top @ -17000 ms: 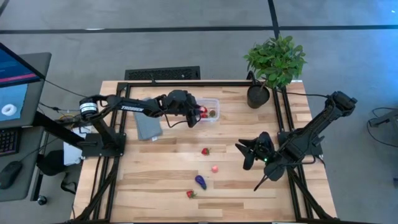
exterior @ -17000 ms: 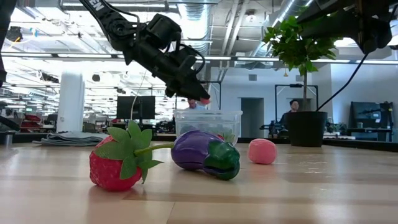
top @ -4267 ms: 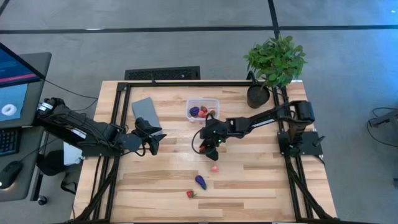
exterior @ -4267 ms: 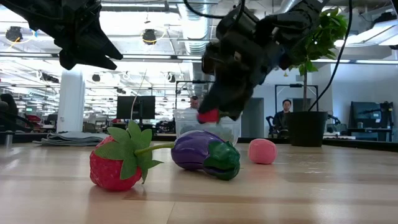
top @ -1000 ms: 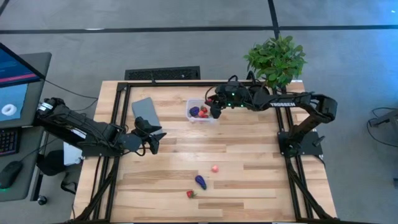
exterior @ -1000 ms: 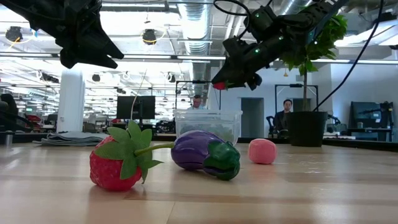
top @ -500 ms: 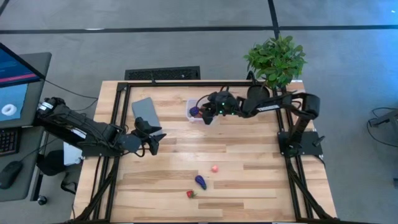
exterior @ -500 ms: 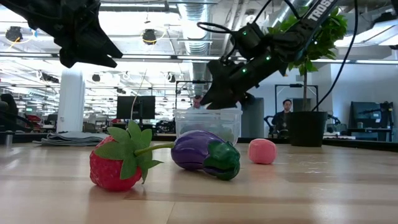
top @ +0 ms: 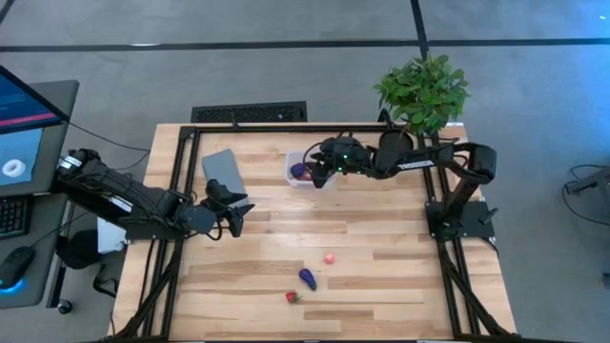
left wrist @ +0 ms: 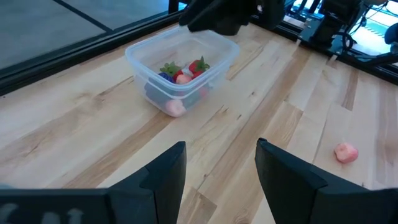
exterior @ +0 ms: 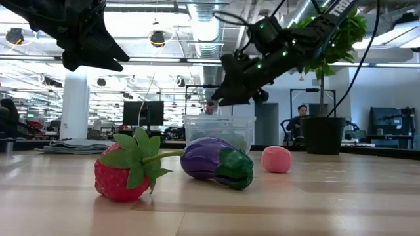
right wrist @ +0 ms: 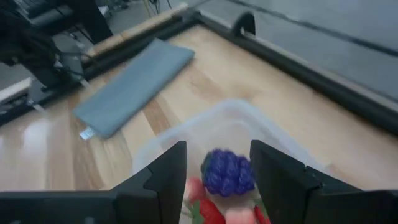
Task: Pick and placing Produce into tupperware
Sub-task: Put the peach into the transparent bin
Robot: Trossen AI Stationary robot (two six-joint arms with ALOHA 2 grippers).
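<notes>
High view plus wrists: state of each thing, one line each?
tupperware: upright, lid off, holds several produce pieces.
grey cloth: flat on the table, beside the tub.
right gripper: above the tub, open, empty.
left gripper: waiting over the table's left side, open, empty.
strawberry, eggplant, pink piece: loose on the table, not yet in the tub.
potted plant: upright at the far corner.

- A strawberry (exterior: 121,174), an eggplant (exterior: 216,162) and a pink piece (exterior: 277,159) lie on the desk (exterior: 315,203).
- The clear tub (exterior: 219,131) stands behind them.
- The right gripper (exterior: 226,92) hangs above the tub.
</notes>
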